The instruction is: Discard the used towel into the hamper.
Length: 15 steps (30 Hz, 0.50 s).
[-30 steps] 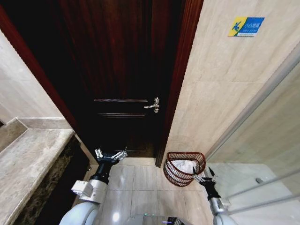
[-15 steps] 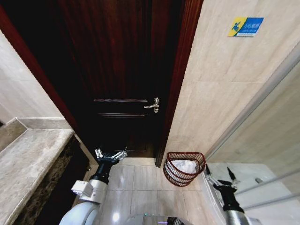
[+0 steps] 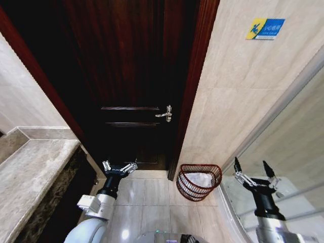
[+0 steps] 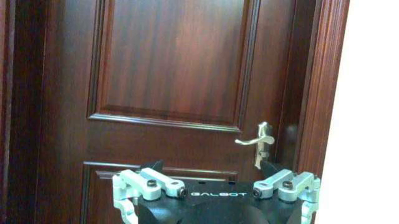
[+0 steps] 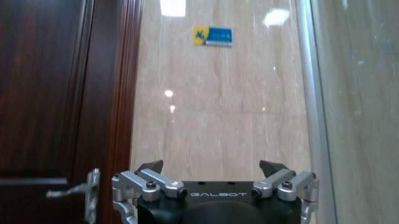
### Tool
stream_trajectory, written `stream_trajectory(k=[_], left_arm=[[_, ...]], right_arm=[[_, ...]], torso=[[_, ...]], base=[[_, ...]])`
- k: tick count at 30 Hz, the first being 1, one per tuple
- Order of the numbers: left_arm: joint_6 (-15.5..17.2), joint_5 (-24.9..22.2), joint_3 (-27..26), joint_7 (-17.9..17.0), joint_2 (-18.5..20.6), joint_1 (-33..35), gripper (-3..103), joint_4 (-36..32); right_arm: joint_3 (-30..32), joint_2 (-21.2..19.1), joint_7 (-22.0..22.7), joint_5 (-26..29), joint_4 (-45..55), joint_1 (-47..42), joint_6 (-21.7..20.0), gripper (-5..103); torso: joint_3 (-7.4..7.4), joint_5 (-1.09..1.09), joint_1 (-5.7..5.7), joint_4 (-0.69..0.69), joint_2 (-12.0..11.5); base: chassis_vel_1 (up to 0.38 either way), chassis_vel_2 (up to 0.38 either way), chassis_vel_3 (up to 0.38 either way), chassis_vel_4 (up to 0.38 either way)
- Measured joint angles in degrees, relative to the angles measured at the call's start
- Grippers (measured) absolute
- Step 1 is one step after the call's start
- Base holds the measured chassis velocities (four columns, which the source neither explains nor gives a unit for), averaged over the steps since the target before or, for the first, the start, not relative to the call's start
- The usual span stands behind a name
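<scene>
Head view: the hamper (image 3: 199, 181) is seen standing on the tiled floor (image 3: 147, 202) at the foot of the beige wall (image 3: 243, 91), just beside the dark door frame (image 3: 190, 96). Something white (image 3: 199, 179) is seen lying inside it. The right gripper (image 3: 251, 170) is held up to the right of the hamper, apart from it, with fingers spread and nothing between them. The left gripper (image 3: 119, 167) is held before the wooden door (image 3: 126, 66), below its handle (image 3: 165, 114), likewise spread and empty.

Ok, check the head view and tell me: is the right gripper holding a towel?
No. The right gripper stands with its jaws open and empty beside the hamper, where white cloth already lies.
</scene>
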Motion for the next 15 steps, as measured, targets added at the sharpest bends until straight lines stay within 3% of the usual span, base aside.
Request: stream_trajectory(k=[7, 15], left_arm=[[0.0, 0.0, 0.0, 0.0, 0.0, 0.0, 100, 0.0], [0.0, 0.0, 0.0, 0.0, 0.0, 0.0, 100, 0.0]], right_arm=[[3.8, -0.2, 2.6, 1.6, 3.3, 0.4, 0.1, 100], [7.1, -0.9, 2.4, 3.9, 2.5, 1.5, -0.5, 100]], torso=[[0.00, -0.02, 0.00, -0.01, 0.0], [-0.56, -0.01, -0.49, -0.02, -1.1]], base=[[0.000, 0.000, 0.000, 0.000], [0.000, 0.000, 0.000, 0.000]])
